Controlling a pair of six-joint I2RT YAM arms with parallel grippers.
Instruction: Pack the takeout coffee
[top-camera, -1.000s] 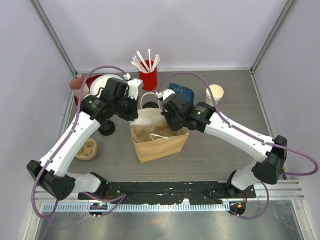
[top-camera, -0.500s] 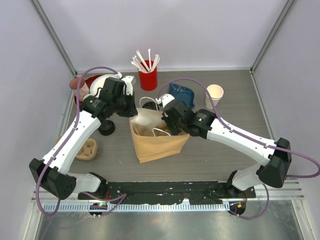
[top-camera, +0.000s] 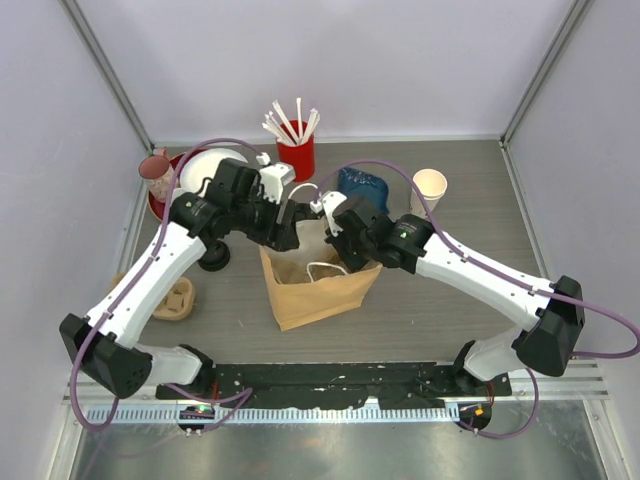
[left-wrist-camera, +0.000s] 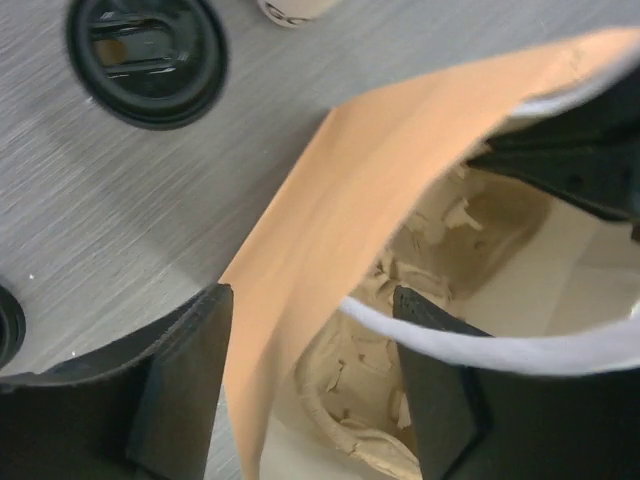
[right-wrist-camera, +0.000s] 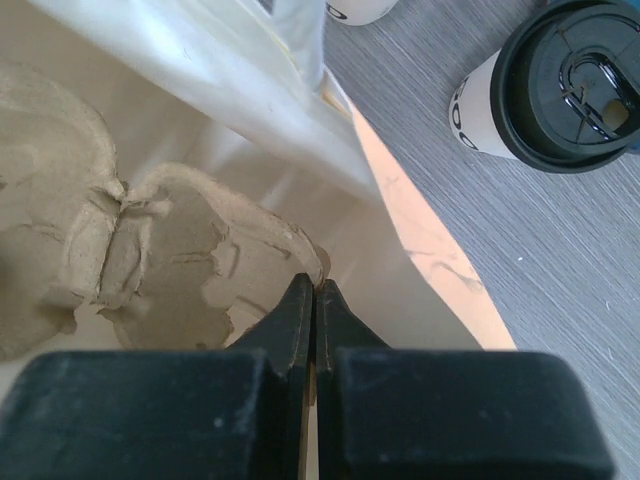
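From above, one lidded takeout cup (top-camera: 212, 256) stands on the table (top-camera: 400, 320) left of the paper bag (top-camera: 315, 295), unpacked. My left wrist view shows the left claw (left-wrist-camera: 310, 330) spread astride the bag's wall. My right wrist view has the right claw (right-wrist-camera: 315, 292) pinched together inside the bag, a second takeout cup (right-wrist-camera: 478, 115) just outside; I judge it light and crushable, so I'd grip the paper wall below the lid (right-wrist-camera: 560, 80).

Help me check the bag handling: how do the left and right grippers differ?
The left gripper is open; the right gripper is shut, fingertips together. The left straddles a wall of the brown paper bag; the right points inside it. Both are at the bag's mouth.
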